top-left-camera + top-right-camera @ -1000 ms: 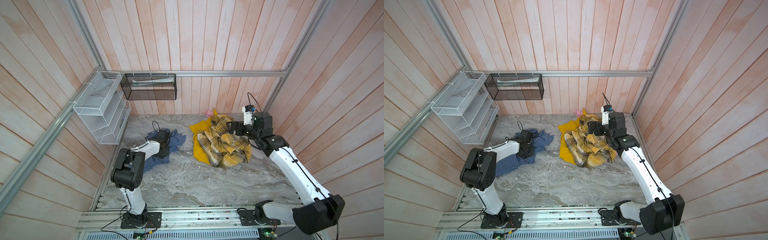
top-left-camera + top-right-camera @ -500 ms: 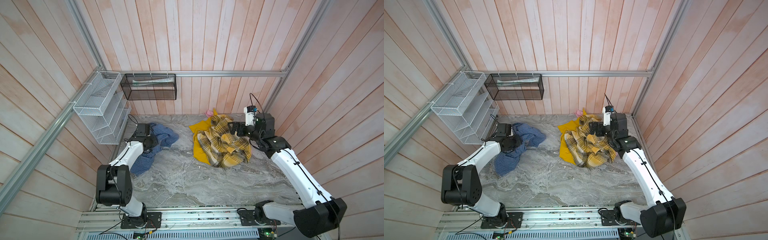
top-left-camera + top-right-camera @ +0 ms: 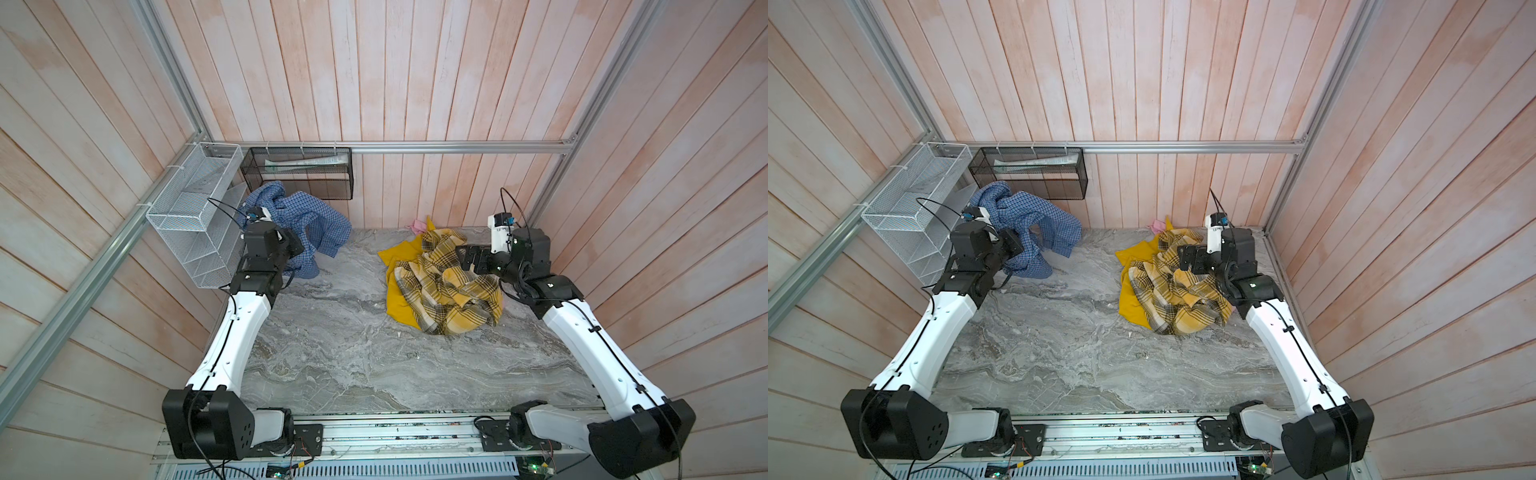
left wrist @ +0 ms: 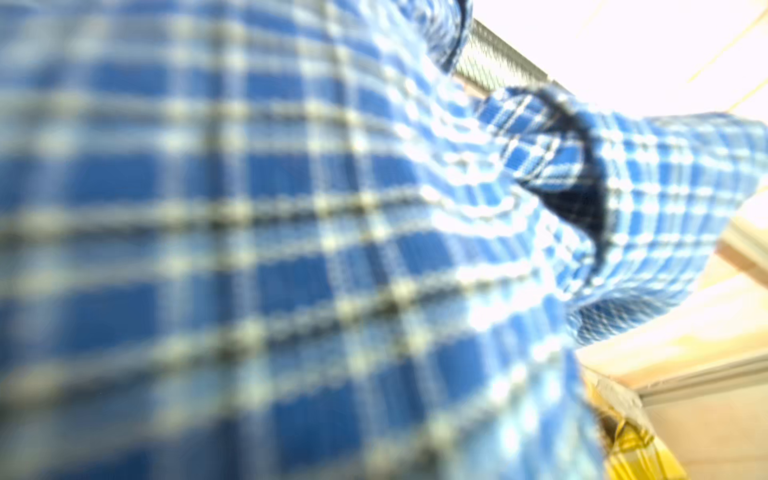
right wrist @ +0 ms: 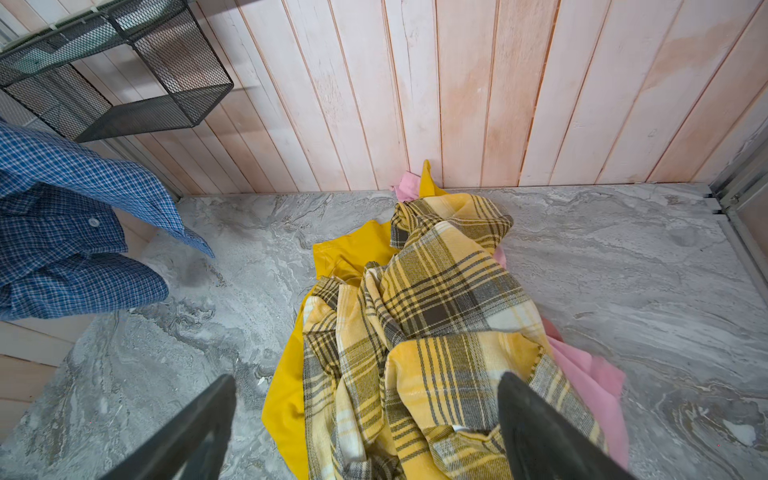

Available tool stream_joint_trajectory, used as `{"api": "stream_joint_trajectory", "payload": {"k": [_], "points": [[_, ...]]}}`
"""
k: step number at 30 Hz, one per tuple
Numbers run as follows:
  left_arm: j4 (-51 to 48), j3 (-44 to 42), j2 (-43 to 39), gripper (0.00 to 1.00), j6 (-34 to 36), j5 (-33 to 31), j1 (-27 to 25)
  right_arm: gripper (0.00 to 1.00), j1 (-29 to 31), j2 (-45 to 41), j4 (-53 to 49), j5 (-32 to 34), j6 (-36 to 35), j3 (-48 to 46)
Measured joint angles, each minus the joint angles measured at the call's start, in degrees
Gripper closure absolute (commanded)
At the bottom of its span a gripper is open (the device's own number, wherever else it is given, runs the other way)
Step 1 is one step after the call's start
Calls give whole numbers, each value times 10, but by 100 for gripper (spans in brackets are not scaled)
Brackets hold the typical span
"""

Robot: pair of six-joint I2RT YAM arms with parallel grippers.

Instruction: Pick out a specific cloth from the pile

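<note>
The cloth, blue-and-white checked with a button showing, hangs bunched in the air at the back left corner in both top views. My left gripper is shut on the cloth and raised above the table. The fabric fills the left wrist view and hides the jaws. The pile of yellow plaid over plain yellow lies at the back right. My right gripper hovers open over the pile's near edge, nothing between its fingers.
A white wire rack hangs on the left wall beside the raised cloth. A black mesh basket is fixed on the back wall just behind it. A pink piece peeks from under the pile. The grey marble table is walled in by wood panels.
My left arm has swung up and back toward the left corner, lifting the blue cloth off the table. The right arm and the pile have barely moved.
</note>
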Motion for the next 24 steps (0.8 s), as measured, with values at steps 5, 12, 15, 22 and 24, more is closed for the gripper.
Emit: {"api": "stream_joint_trajectory", "payload": {"k": [5, 12, 15, 22, 24], "points": [[33, -17, -17, 100, -16, -37, 0, 2, 0, 0, 0, -2, 0, -1], [83, -101, -47, 100, -65, -103, 2, 2, 0, 0, 0, -2, 0, -7], [92, -125, -32, 100, -85, -113, 3, 2, 0, 0, 0, -2, 0, -7], [117, -189, 27, 100, -120, -106, 3, 2, 0, 0, 1, -2, 5, -17], [116, -196, 51, 100, -124, -96, 3, 2, 0, 0, 0, -2, 7, -19]]}}
